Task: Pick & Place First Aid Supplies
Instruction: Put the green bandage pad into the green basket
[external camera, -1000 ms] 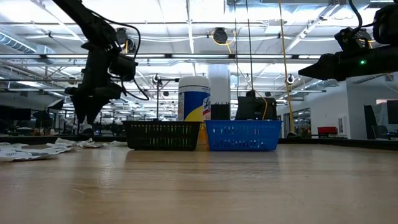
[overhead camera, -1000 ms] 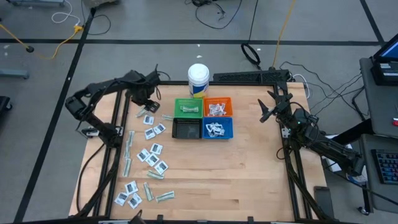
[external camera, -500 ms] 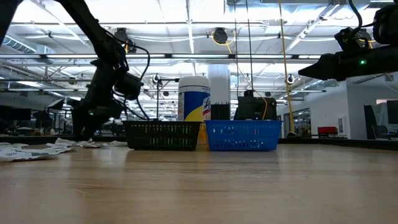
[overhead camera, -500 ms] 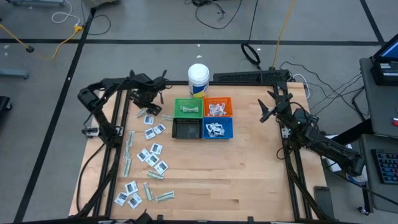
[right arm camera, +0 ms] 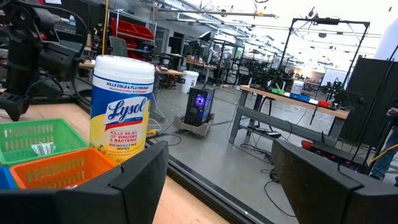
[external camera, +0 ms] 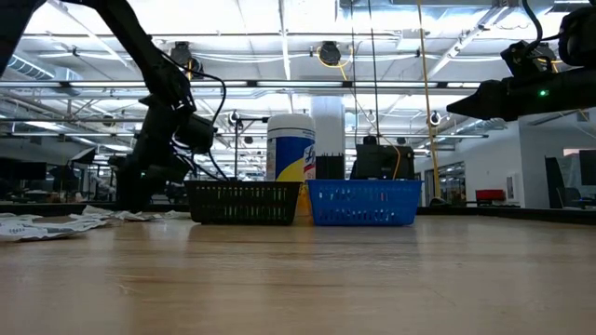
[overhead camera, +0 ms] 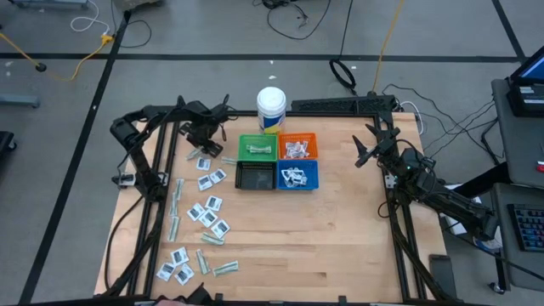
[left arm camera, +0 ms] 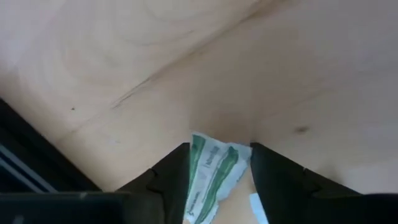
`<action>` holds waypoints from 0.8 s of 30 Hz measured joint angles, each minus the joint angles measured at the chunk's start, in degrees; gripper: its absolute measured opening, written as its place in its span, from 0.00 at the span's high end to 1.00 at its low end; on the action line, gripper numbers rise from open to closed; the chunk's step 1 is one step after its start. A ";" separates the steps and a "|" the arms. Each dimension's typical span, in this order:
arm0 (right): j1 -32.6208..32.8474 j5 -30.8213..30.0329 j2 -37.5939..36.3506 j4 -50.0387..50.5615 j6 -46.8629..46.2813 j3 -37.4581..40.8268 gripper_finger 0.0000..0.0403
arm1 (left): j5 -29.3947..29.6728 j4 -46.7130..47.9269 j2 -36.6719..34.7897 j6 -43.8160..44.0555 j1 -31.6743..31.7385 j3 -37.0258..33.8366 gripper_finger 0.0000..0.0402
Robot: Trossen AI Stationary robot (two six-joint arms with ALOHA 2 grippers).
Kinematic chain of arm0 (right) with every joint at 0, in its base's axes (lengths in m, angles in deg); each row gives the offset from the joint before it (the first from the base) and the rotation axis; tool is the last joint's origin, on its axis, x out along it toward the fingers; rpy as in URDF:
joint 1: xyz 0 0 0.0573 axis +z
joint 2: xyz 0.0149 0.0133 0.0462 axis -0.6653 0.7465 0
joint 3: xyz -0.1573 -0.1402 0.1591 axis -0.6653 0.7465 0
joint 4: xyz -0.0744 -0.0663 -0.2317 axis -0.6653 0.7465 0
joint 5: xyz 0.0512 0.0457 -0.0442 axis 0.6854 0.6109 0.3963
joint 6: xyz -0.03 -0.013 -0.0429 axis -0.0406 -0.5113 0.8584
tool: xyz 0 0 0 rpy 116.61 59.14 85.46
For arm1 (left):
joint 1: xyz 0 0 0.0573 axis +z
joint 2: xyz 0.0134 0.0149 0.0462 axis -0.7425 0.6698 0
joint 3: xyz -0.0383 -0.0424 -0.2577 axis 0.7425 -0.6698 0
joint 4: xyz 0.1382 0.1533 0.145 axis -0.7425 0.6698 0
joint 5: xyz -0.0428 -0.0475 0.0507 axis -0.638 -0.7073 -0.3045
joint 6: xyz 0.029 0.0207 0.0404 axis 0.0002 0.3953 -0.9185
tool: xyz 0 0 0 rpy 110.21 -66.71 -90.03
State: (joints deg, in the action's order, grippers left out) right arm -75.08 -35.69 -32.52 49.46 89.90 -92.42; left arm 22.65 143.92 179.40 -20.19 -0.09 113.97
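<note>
From above, the left tool [overhead camera: 206, 143] is reaching down at the far left of the worktop [overhead camera: 340, 246], just beside the green bin [overhead camera: 257, 147], because the first aid supplies [overhead camera: 200, 217] are lying scattered down that side. The green bin is holding a pale strip, the orange bin [overhead camera: 297, 145] a heap of white sachets, the blue bin [overhead camera: 298, 176] a few more, and the black bin [overhead camera: 254, 176] is looking empty, though its dark mesh is making that hard to confirm. The white tub [overhead camera: 271, 108] is standing behind them. The right tool [overhead camera: 366, 144] is waiting well apart, near the right edge.

At worktop level, the left arm is sitting low by the black bin, among the packets.

Through the left wrist, the fingers [left arm camera: 171, 180] are straddling a pale-green strip [left arm camera: 210, 177] lying flat on the wood; whether they are pinching it yet I cannot tell.

Through the right wrist, the fingers [right arm camera: 140, 177] are standing apart, holding nothing.
</note>
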 joint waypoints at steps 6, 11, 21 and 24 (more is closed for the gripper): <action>-0.02 -0.01 -0.02 0.00 0.00 0.00 0.31 | -1.97 -0.63 0.04 -1.63 0.13 0.00 0.76; -0.01 0.00 0.00 0.00 0.00 0.00 0.31 | -4.27 -0.81 0.04 -2.14 0.13 -0.02 0.92; -0.01 0.00 0.00 -0.01 0.00 -0.01 0.31 | -4.74 -0.24 -2.92 -1.37 -0.89 0.51 0.99; -0.02 0.00 0.00 0.00 0.00 -0.01 0.31 | -4.70 -0.19 -6.28 -3.41 -2.09 0.55 0.99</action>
State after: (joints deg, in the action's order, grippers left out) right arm -75.09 -35.69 -32.52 49.46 89.90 -92.43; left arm 17.95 143.72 173.12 -23.60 -2.18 114.51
